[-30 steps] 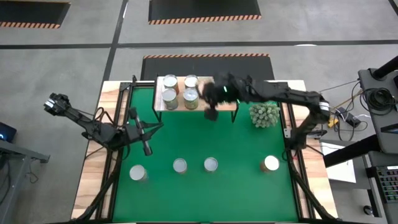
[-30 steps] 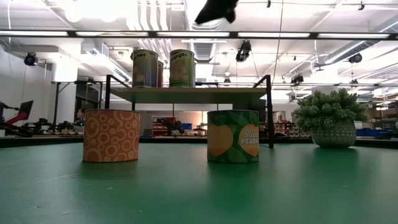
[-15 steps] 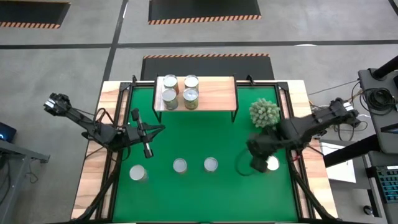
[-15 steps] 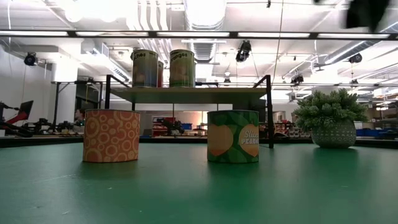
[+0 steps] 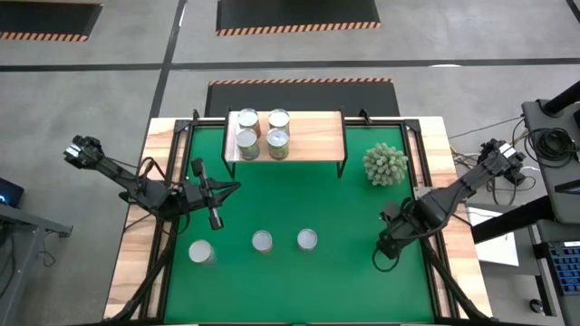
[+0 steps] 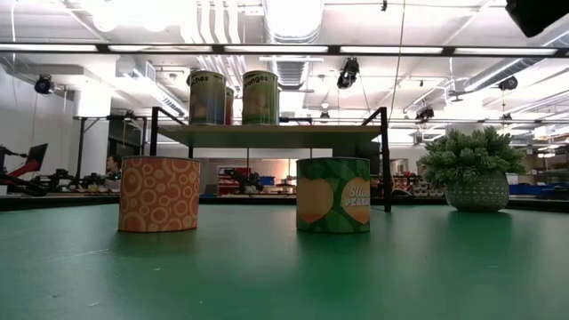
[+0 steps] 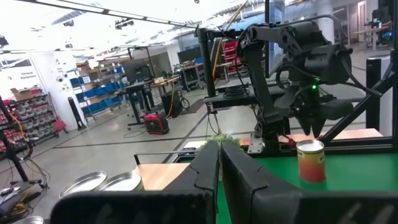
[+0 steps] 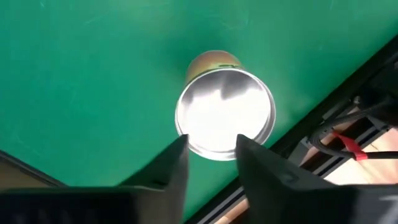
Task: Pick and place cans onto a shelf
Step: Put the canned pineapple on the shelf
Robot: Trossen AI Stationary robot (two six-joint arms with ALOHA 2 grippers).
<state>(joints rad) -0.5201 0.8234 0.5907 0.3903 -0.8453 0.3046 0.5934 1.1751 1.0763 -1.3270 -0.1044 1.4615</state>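
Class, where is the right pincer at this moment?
In the high view, the right pincer hovers open over the can on the mat's right side, below the plant.

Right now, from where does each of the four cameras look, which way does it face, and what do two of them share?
High view: above, facing straight down on the green mat, the shelf and both arms.
Low view: at mat height, facing level toward the shelf; only a dark arm part at the upper corner.
Left wrist view: behind the shut left gripper, facing the right arm.
Right wrist view: above a can, looking down past the right gripper.
Shared: both wrist views show this can.
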